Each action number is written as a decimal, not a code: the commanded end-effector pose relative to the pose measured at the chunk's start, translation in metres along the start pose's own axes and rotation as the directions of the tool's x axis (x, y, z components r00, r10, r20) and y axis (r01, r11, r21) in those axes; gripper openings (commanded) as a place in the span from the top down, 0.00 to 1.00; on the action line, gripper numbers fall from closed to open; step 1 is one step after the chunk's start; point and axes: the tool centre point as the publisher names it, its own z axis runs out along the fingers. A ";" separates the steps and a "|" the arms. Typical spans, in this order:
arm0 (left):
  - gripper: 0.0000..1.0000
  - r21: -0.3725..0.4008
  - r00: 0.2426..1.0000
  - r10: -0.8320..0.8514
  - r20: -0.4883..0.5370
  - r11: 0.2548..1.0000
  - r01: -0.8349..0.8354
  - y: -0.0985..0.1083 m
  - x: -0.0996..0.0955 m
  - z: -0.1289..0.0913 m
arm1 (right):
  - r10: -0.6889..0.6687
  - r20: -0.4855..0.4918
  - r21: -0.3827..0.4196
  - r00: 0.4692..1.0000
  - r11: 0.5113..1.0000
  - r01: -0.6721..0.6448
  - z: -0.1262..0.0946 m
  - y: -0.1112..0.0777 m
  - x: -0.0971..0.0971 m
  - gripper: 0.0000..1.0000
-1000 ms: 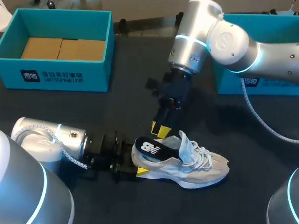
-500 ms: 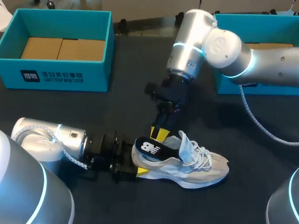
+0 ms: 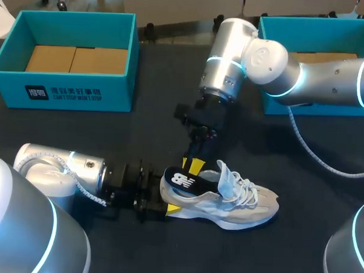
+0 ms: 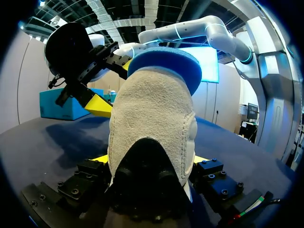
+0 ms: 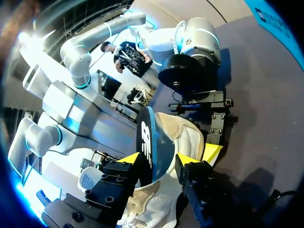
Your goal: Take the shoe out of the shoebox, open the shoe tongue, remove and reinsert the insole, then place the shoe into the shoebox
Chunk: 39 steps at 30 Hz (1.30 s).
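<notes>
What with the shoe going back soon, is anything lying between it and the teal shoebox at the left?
Nothing visible: only dark tabletop lies between the shoe and the left shoebox.

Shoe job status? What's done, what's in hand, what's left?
Done: shoe out, lying on the table. In hand: left gripper clamps its heel; right gripper at the insole, which sticks up from the collar; grip unclear. Left: finish the insole step, return shoe to the shoebox.
</notes>
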 end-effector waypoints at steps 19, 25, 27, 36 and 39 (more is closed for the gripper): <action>1.00 -0.003 1.000 -0.001 0.000 1.000 0.001 0.002 -0.003 0.001 | 0.015 0.020 0.030 1.000 0.999 -0.015 -0.002 0.011 0.012 0.54; 1.00 -0.003 1.000 -0.001 0.000 1.000 0.001 0.002 -0.003 0.001 | 0.015 0.020 0.029 1.000 0.999 -0.016 0.001 0.013 0.012 0.54; 1.00 -0.003 1.000 -0.001 0.000 1.000 0.001 0.002 -0.003 0.001 | 0.021 0.018 0.031 1.000 0.999 -0.021 0.003 0.014 0.012 0.53; 1.00 -0.003 1.000 -0.001 0.000 1.000 0.001 0.002 -0.003 0.001 | 0.017 0.024 0.024 1.000 1.000 -0.018 0.011 0.013 0.010 0.53; 1.00 -0.003 1.000 -0.001 0.000 1.000 0.001 0.002 -0.003 0.001 | 0.016 0.026 0.023 1.000 1.000 -0.017 0.012 0.014 0.009 0.53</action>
